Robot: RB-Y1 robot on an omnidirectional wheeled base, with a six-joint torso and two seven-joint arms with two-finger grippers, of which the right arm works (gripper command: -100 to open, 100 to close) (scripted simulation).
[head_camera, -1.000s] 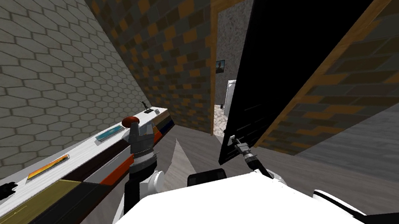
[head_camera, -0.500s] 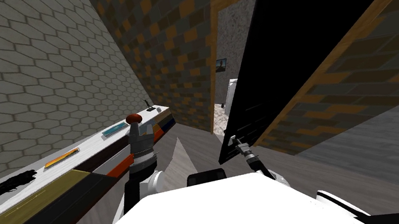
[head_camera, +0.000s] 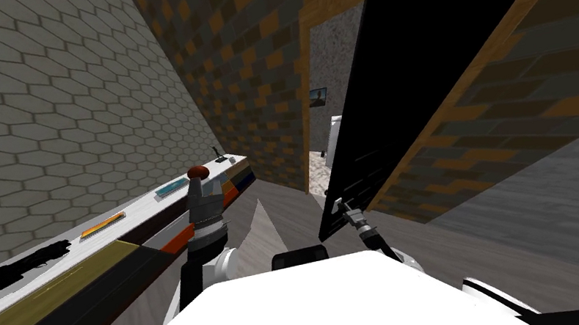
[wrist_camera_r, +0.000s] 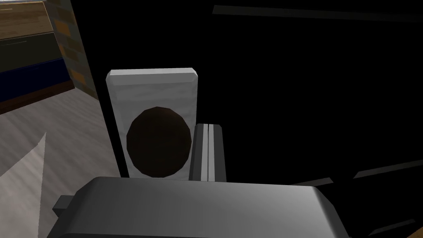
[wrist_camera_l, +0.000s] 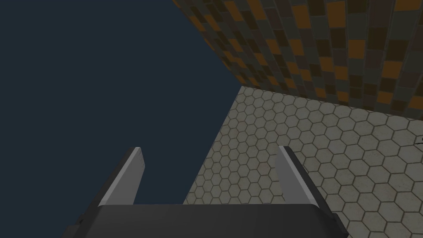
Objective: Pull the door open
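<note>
The black door (head_camera: 451,31) stands swung partway out of its wooden frame (head_camera: 308,93). At its lower free edge sits my right gripper (head_camera: 338,201). In the right wrist view a grey handle plate (wrist_camera_r: 153,91) with a dark round knob (wrist_camera_r: 159,142) is fixed on the black door (wrist_camera_r: 310,103). My right gripper (wrist_camera_r: 208,128) is shut, its two fingers pressed together right beside the knob. My left gripper (head_camera: 199,187) is raised in front of the counter, and the left wrist view shows the left gripper (wrist_camera_l: 210,151) open and holding nothing.
A long counter (head_camera: 141,216) runs along the hexagon-tiled wall on my left, carrying a black object (head_camera: 23,264), an orange item (head_camera: 101,224) and a brown round thing (head_camera: 197,171). A checkered wall (head_camera: 552,95) stands behind the door. Through the doorway a white unit (head_camera: 336,137) shows.
The whole head view has shifted: the counter slides rightwards in it, so I have moved. My right gripper keeps its place at the door's handle. The left arm holds still.
</note>
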